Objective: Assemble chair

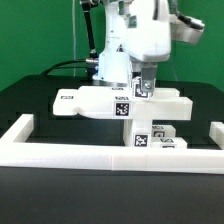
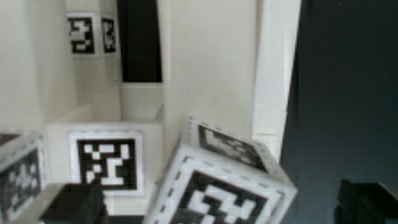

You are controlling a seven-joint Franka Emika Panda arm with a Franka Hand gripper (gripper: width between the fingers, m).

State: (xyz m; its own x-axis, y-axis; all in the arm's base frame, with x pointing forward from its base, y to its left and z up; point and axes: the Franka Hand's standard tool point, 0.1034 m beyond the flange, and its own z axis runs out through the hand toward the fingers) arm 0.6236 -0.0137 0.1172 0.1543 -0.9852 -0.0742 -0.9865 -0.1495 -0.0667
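Jaws spread wide and empty, gripping nothing: in the wrist view one dark fingertip [image 2: 75, 200] to one side and the other at the far edge, a clear gap between each and the part between them.

Gripper [image 1: 143, 87] [image 2: 217, 200] pointing straight down from the white arm [image 1: 140, 35], low over the chair parts [image 1: 125, 103].

Directly between the jaws, touching neither: a white square block [image 2: 222, 180] with black-and-white tags on two faces, tilted in the wrist view. Whether a leg or a bar, cannot tell.

Just beside that block, under the one finger: a flat white face with another tag [image 2: 103, 160]. Beyond it, farther from the jaws: long white bars lying flat with a dark gap between them and a further tag [image 2: 89, 33] beside the gap.

Beneath the jaws in the exterior view: a long low white piece [image 1: 75, 100] reaching out to both sides, tagged near its end on the exterior view's left and again just below the gripper.

Nearer the camera than the jaws, well apart from them: a smaller cluster of tagged white parts [image 1: 155, 141], close against the front run of the low white border wall [image 1: 90, 158].

All of it on the black table [image 1: 30, 100], inside the wall's three sides; green backdrop behind the arm.
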